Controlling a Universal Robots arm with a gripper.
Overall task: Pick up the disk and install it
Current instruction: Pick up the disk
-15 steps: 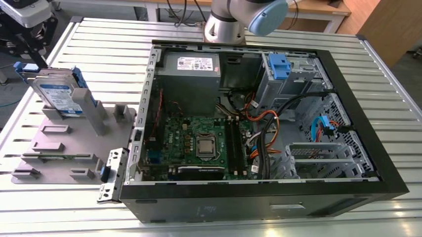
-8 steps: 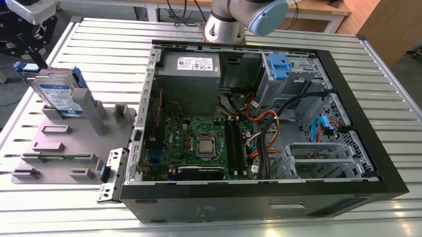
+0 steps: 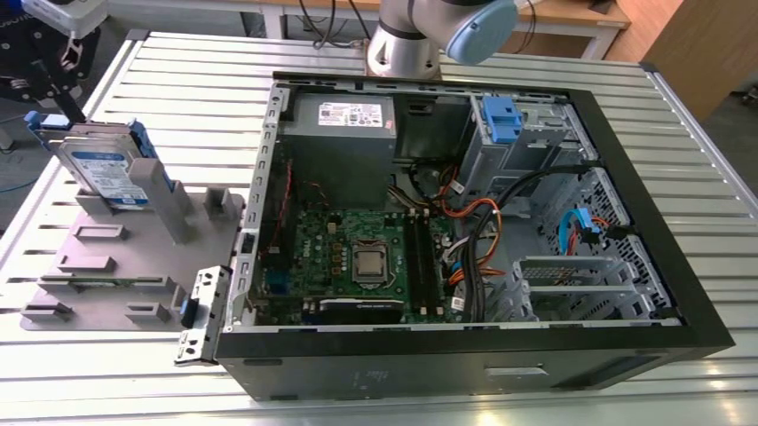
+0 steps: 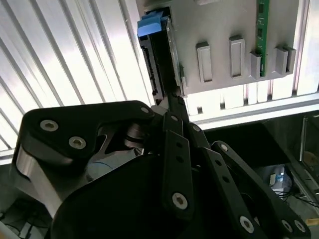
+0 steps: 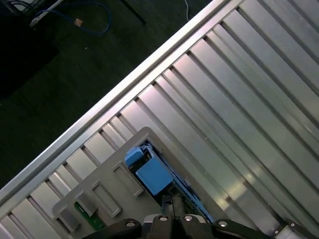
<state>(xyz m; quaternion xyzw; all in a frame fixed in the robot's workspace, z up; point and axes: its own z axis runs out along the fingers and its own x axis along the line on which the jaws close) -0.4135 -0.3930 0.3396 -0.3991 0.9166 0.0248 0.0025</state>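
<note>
The flat rectangular silver metal disk (image 3: pixel 105 173), with a white-and-blue label and blue plastic side rails, is standing on edge in a slot of a grey moulded plastic holder plate (image 3: pixel 106 266). The plate is lying on the ribbed aluminium counter (image 3: pixel 177 80) at the exterior view's left.

The black gripper (image 3: pixel 66 114) is reaching down onto the disk's upper end. In the second wrist view its linked, bolted fingers are converging to a narrow tip (image 4: pixel 173 97) right against the disk's dark edge (image 4: pixel 157 69). They seem to be pinching that edge, though the contact itself is partly hidden.

The first wrist view is showing the gripper (image 5: pixel 168 201) just beside the blue rail end of the disk (image 5: pixel 152 175), with the plate (image 5: pixel 139 144) and the shiny slats (image 5: pixel 224 99) around it.

The exterior view is also taking in the open black computer case (image 3: pixel 474 355) with its green motherboard (image 3: pixel 355 248), sitting beside the plate, and the silver robot arm (image 3: pixel 414 35) behind it.
</note>
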